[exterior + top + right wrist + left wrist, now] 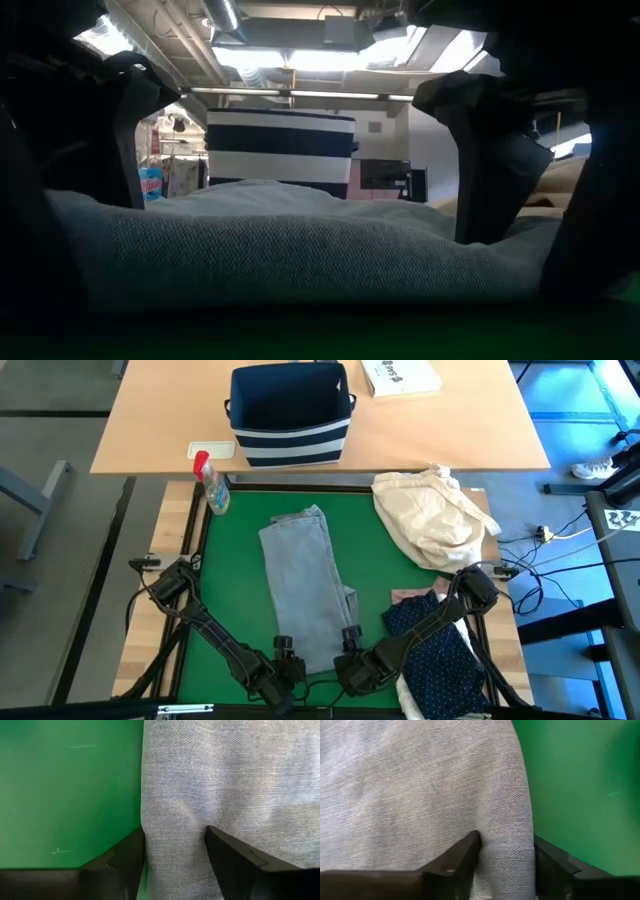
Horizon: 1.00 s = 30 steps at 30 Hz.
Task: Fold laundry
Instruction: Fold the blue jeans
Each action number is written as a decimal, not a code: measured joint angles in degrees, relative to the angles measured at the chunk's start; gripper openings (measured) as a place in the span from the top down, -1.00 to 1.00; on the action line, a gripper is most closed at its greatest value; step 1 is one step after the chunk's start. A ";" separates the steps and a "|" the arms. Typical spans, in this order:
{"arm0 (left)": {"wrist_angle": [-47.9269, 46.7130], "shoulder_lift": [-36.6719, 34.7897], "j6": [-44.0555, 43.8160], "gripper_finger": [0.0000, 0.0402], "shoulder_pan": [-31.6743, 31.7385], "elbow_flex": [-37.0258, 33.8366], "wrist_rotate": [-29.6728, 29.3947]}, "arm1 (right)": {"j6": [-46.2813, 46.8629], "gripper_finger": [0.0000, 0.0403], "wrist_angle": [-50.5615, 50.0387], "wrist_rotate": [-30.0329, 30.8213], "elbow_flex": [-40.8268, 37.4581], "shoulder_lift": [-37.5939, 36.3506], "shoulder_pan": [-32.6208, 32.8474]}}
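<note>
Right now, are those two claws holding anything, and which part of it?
Both straddle the near end of the light grey denim jeans, left claw and right claw each at a side edge. Whether they already pinch it cannot be told.

The high camera is looking down at a slant, taking in the whole green surface (225,575) and both arms from well above. The low camera is sitting at surface height at the near edge, facing level toward the far side, very close to the grey jeans (300,250), with the striped bin (280,150) standing beyond; both also appear from above. Each wrist camera is pointing down past its own jaws, pressed close over one edge of the jeans at their near end, a patch that all four views are sharing.
</note>
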 joint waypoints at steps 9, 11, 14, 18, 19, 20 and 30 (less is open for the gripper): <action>-0.25 -0.02 -0.27 0.83 -0.17 -0.09 -1.30 | 0.36 0.79 -0.53 3.82 -0.11 0.19 0.00; 0.38 0.00 -0.34 0.84 -0.50 -0.10 -1.34 | 0.48 0.90 -0.81 4.09 -0.15 -0.35 0.00; 0.43 0.29 -2.59 0.84 -1.11 1.22 -1.30 | 1.37 0.87 -1.07 4.72 -0.31 -1.24 0.98; 1.75 0.61 -9.09 0.78 -2.12 4.54 0.53 | 1.86 0.84 -2.14 3.96 0.25 -2.98 3.04; 2.10 0.61 -9.74 0.74 -2.60 5.53 0.79 | 1.92 0.86 -2.07 3.38 0.65 -3.50 3.76; 2.41 0.59 -10.20 0.71 -3.08 6.59 0.85 | 2.01 0.89 -2.01 3.06 1.10 -3.88 4.49; 8.72 0.48 -10.55 0.80 -6.22 13.91 3.21 | 4.78 0.86 -7.88 -2.39 8.11 -4.66 11.23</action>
